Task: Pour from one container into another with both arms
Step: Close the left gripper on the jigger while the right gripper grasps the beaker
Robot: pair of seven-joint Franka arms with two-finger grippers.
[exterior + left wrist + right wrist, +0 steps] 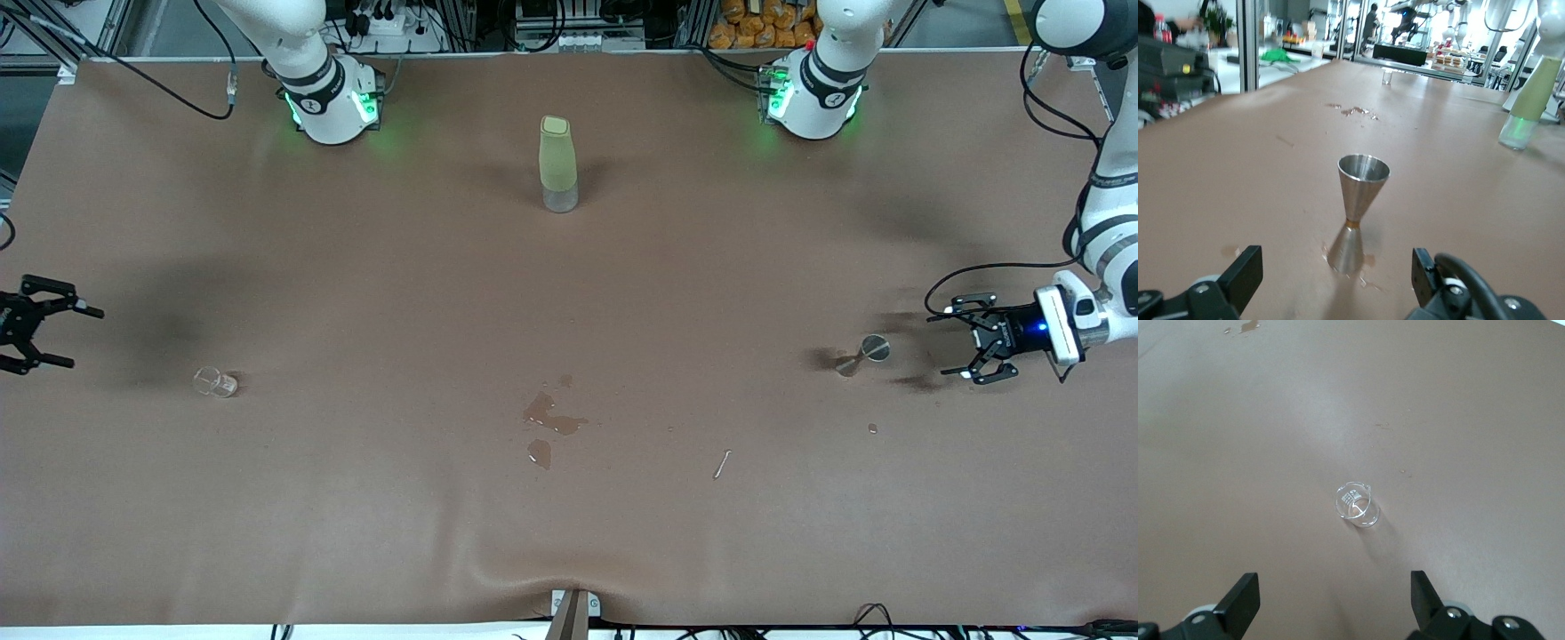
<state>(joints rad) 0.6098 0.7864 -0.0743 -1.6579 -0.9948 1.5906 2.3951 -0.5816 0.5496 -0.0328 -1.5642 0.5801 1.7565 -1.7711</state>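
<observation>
Two white arms stood at one brown surface point(356, 498), and between them I counted three vessels in all: one clear glass cup point(215, 382), one grey metal jigger point(864, 354) and one tall pale-green bottle point(558, 164). The cup sat upright toward the right arm's end of the surface, with printed markings showing on its wall in the right wrist view point(1356, 504). The jigger stood upright on its lower cone's wide mouth toward the left arm's end, its round rim uppermost point(1358, 212), with a little wet patch around its foot. The bottle stood on its clear base midway between the two arm bases, farther from the front camera than either small vessel. The left end effector point(953, 342) hung low just beside the jigger, pointed at it, its two fingers spread wide and holding nothing; the jigger showed centred between them in the wrist view, apart from both. The right end effector point(78, 336) hovered at the edge of the surface near the cup, its fingers likewise spread wide and empty, the cup lying ahead of them untouched. Near the middle of the surface I counted roughly three dark wet patches of spilled liquid point(551, 413), one small pale sliver point(722, 463) and one tiny droplet point(872, 428) nearer the front camera than the jigger.
</observation>
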